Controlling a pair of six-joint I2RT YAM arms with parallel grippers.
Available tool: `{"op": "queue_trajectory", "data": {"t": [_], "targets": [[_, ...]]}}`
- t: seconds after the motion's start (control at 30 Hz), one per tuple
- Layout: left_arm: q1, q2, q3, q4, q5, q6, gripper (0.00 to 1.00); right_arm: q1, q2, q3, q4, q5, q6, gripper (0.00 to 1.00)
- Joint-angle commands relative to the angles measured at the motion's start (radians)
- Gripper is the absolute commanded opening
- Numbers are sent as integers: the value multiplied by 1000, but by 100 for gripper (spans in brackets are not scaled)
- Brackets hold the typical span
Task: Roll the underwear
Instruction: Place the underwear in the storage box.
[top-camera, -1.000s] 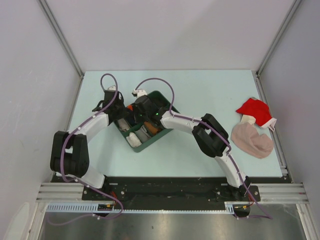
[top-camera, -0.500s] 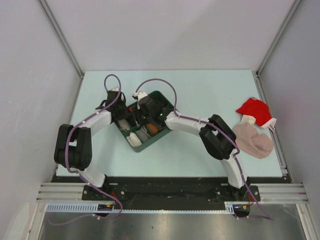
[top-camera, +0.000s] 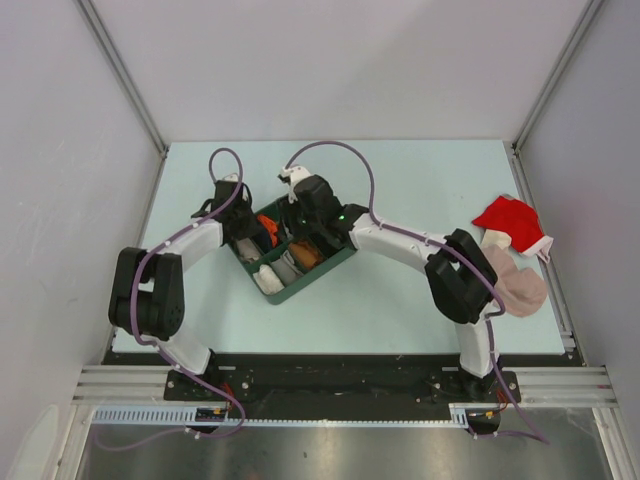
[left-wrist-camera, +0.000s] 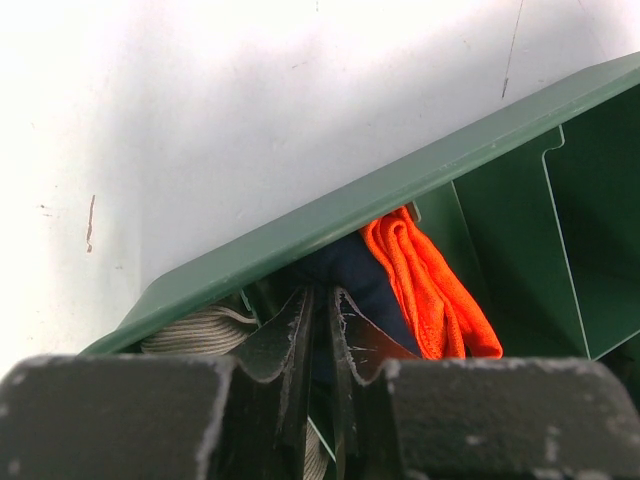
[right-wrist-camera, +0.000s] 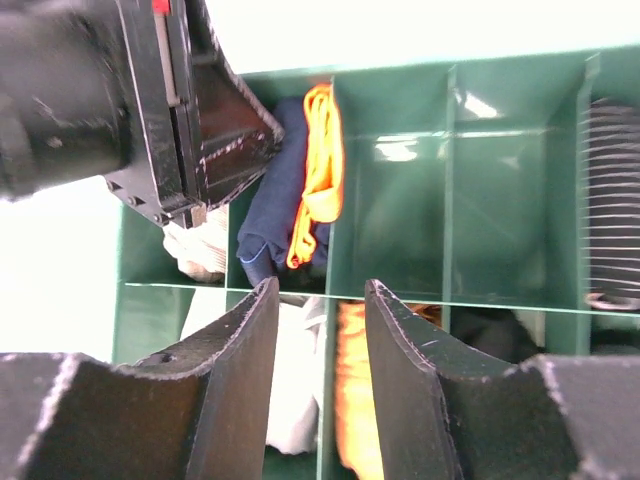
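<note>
The underwear is a navy roll with orange trim, tucked in a far-left compartment of the green divided tray. In the left wrist view the navy cloth lies just past my fingertips, under the tray rim. In the right wrist view it fills one compartment. My left gripper is shut, its tips at the tray's left wall beside the roll; I cannot tell if cloth is pinched. My right gripper is open and empty above the tray's middle.
Other rolled cloths fill the tray: white, orange, grey ribbed. Two compartments hold nothing. A red cloth and a beige-pink cloth lie at the table's right edge.
My right gripper has lifted and drawn back to the right, away from the underwear's compartment. My left gripper has barely moved, and the tray has not shifted.
</note>
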Motion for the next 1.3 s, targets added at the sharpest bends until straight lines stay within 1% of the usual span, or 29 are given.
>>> {"op": "queue_trajectory", "data": {"t": [0.0, 0.03, 0.1, 0.13, 0.17, 0.2, 0.27, 0.43, 0.53, 0.57, 0.67, 0.77, 0.9, 1.0, 1.1, 1.13, 1.27], "targets": [[5, -38, 37, 6, 4, 23, 16, -35, -89, -13, 34, -37, -44, 43], [5, -41, 38, 3, 6, 23, 17, -38, -85, -13, 36, -46, -44, 42], [3, -53, 44, -1, 9, 23, 16, -50, -66, -9, 51, -81, -41, 37], [2, -53, 46, -3, 12, 23, 16, -53, -57, -6, 57, -92, -40, 31], [0, -56, 47, -4, 13, 22, 16, -56, -34, 4, 60, -113, -38, 21], [0, -59, 49, -4, 12, 23, 17, -58, -20, 8, 66, -125, -31, 17], [-3, -61, 50, -6, 18, 20, 16, -58, 9, 25, 68, -170, -26, 12], [-9, -61, 55, -6, 23, 17, 16, -42, 98, 93, 106, -193, -8, 13], [-9, -56, 60, -9, 21, 19, 16, -39, 159, 169, 91, -182, 5, 20], [-9, -56, 60, -9, 21, 20, 17, -42, 174, 183, 88, -182, 6, 24], [-9, -53, 60, -7, 23, 22, 16, -42, 198, 212, 83, -184, 9, 30], [-9, -50, 60, -7, 24, 25, 17, -42, 198, 203, 91, -185, 9, 32], [-9, -49, 61, -6, 26, 26, 17, -41, 204, 198, 98, -170, 0, 28], [-9, -55, 63, -7, 27, 26, 16, -36, 227, 226, 80, -159, -6, 25], [-9, -64, 66, -12, 30, 25, 17, -27, 250, 245, 62, -149, -20, 16], [-9, -67, 69, -14, 33, 25, 16, -22, 251, 243, 62, -149, -26, 9], [-9, -81, 76, -15, 39, 22, 16, -4, 254, 246, 40, -123, -51, 2]]}}
